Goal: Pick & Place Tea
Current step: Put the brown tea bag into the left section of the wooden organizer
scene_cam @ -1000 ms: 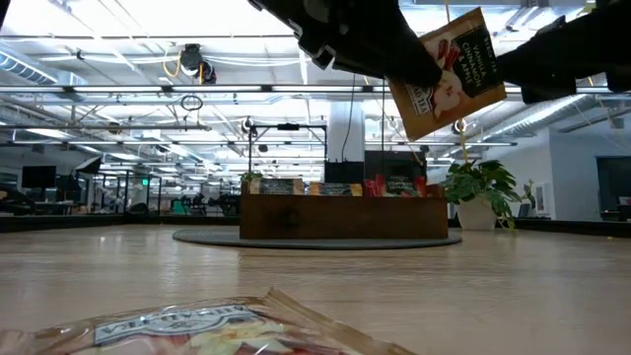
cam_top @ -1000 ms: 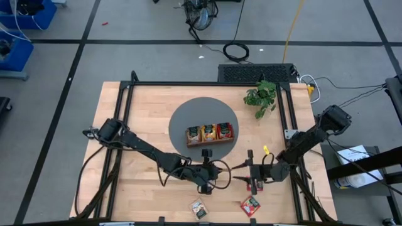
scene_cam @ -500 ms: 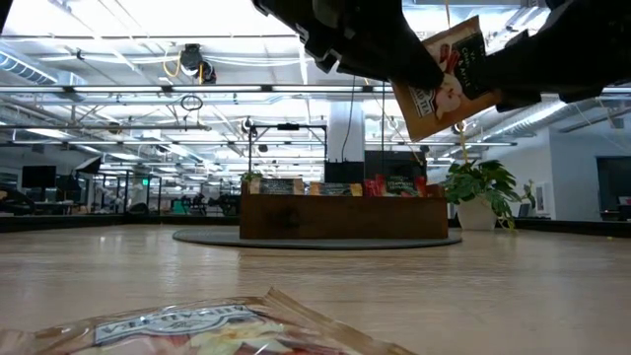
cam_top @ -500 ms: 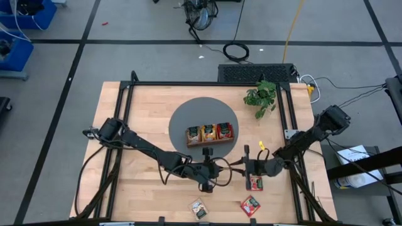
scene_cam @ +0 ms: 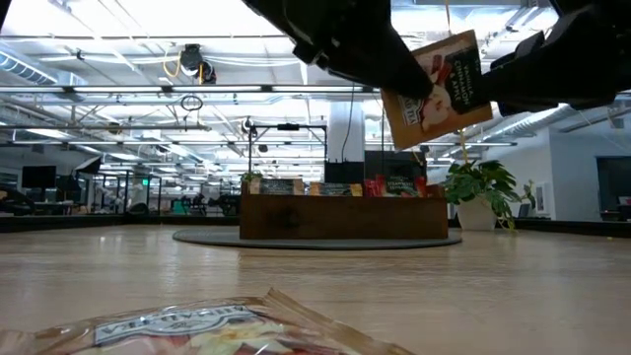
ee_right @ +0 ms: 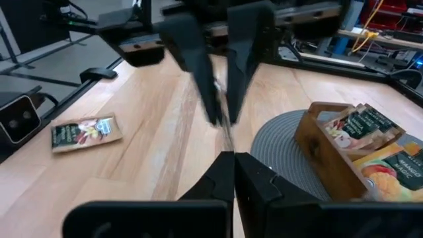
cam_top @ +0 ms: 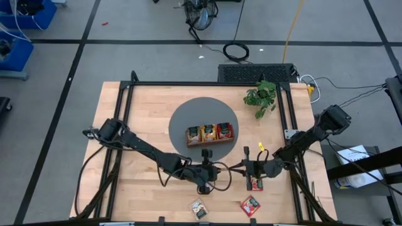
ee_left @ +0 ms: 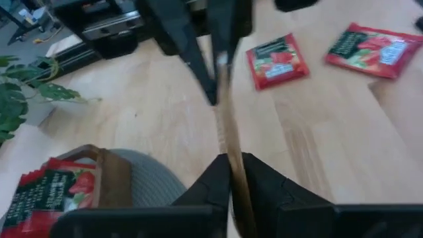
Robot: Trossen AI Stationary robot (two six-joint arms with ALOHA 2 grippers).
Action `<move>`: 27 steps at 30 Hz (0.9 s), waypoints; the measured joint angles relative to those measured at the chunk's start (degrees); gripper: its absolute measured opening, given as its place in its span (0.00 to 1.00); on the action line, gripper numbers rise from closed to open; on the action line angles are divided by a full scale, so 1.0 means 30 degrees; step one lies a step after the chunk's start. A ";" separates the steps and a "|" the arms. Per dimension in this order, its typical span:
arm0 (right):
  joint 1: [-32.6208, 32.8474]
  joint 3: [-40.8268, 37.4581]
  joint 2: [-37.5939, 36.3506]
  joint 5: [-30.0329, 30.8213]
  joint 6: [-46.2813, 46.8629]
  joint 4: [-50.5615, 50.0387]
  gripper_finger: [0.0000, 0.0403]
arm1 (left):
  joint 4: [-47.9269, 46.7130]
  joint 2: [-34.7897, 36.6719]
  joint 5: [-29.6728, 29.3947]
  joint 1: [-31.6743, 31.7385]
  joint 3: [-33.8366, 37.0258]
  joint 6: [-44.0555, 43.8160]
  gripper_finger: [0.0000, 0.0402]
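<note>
I am partway through: the wooden tray [cam_top: 209, 134] on the grey mat [cam_top: 182, 119] is already showing tea packets in all three compartments, while three packets are lying loose near the front edge of the tabletop [cam_top: 144, 107] – a pale packet [cam_top: 200, 208], a red packet [cam_top: 250, 204] and a second red packet [cam_top: 255, 183] that sits just under the right arm. I am judging those three as work left.

One more tea packet [scene_cam: 437, 89] is hanging in the air between the two arms. The left end effector [ee_left: 230, 173] is opening its fingers to let go of one edge, and the right end effector [ee_right: 232, 168] is closing flat on the opposite edge, so the right one is gripping it. I am reading this as a handover.

The overhead view is showing me the whole layout, including the plant [cam_top: 262, 95], but the held packet is hidden between the arms there. The table-level view is giving me its face and tilt, well above the tray. The wrist views are showing it edge-on as a thin strip, plus the fingers around it
</note>
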State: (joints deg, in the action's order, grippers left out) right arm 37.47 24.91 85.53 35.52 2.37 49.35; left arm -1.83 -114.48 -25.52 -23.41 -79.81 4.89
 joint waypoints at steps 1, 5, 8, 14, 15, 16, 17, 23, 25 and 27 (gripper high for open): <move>0.0000 0.0000 -0.0049 -0.0018 0.0051 -0.0158 0.00 | -0.0064 0.0000 0.0001 -0.0081 0.0000 0.0006 0.12; -0.0041 0.0000 -0.0227 -0.0464 0.0192 -0.0247 0.00 | 0.0151 0.0000 -0.0245 -0.0287 0.0000 0.0145 0.28; -0.0177 0.0000 -0.0230 -0.1380 0.0252 0.0018 0.00 | 0.0556 0.0006 -0.0965 -0.0276 0.0000 -0.0024 0.40; -0.0552 0.0000 -0.0230 -0.1996 0.0487 -0.0128 0.00 | 0.0363 0.0007 -0.0984 -0.0257 0.0000 -0.0960 0.57; -0.0639 0.0000 -0.0230 -0.2328 0.0487 -0.0142 0.00 | 0.0359 0.0007 -0.0914 -0.0257 0.0000 -0.1167 0.58; -0.0719 0.0000 -0.0230 -0.2534 0.0494 -0.0143 0.00 | 0.0351 0.0007 -0.0720 -0.0257 0.0000 -0.1308 0.59; -0.0802 0.0000 -0.0230 -0.2879 0.0494 -0.0154 0.00 | 0.0323 0.0007 -0.0449 -0.0252 0.0000 -0.1417 0.59; -0.1012 0.0000 -0.0230 -0.2939 0.0254 -0.0193 0.00 | 0.0118 0.0007 0.1339 0.0079 0.0000 -0.2200 0.38; -0.1027 0.0000 -0.0230 -0.2934 0.0176 -0.0248 0.00 | 0.0105 0.0007 0.1512 0.0204 0.0000 -0.2397 0.27; -0.1042 0.0000 -0.0230 -0.2932 0.0130 -0.0340 0.00 | 0.0112 0.0007 0.1526 0.0269 0.0000 -0.2524 0.15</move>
State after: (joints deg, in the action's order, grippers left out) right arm 34.35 24.91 84.84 26.72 2.76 48.34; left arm -1.49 -114.45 -20.94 -22.60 -79.81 -2.68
